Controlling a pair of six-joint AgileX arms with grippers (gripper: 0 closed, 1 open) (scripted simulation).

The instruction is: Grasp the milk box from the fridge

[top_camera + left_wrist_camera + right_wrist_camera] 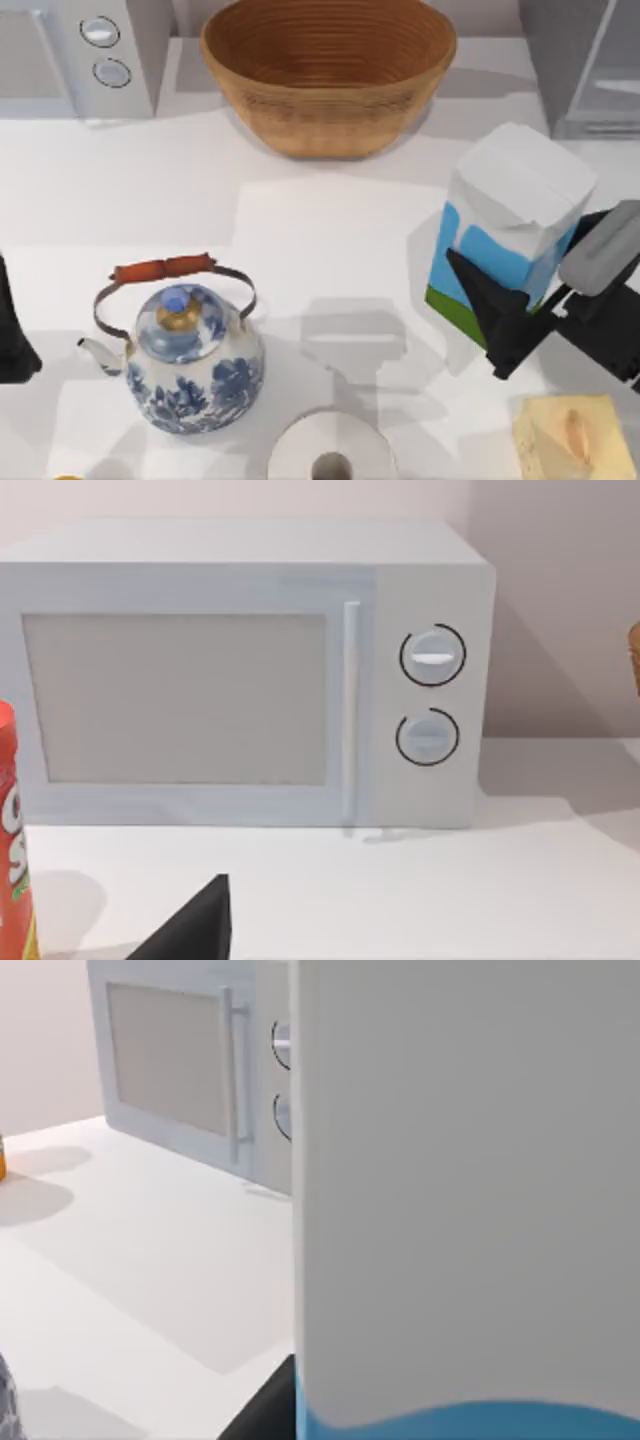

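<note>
You see a white table (330,230) before a pale wall, where your right gripper (520,300) pinches the milk box (515,225) near the right edge, in front of the grey fridge (580,60), while the left gripper (12,330), fingers' state unclear, sits at the left edge, and no writing is readable.

You're looking at a plain white desk (330,220) with soft grey shadows falling across it. A pale, bare wall (560,600) rises behind the desk, pinkish-beige in the left wrist view. Light is even and diffuse, no hard highlights. A white microwave (250,670) with two round knobs stands at the desk's back left, against the wall.
</note>
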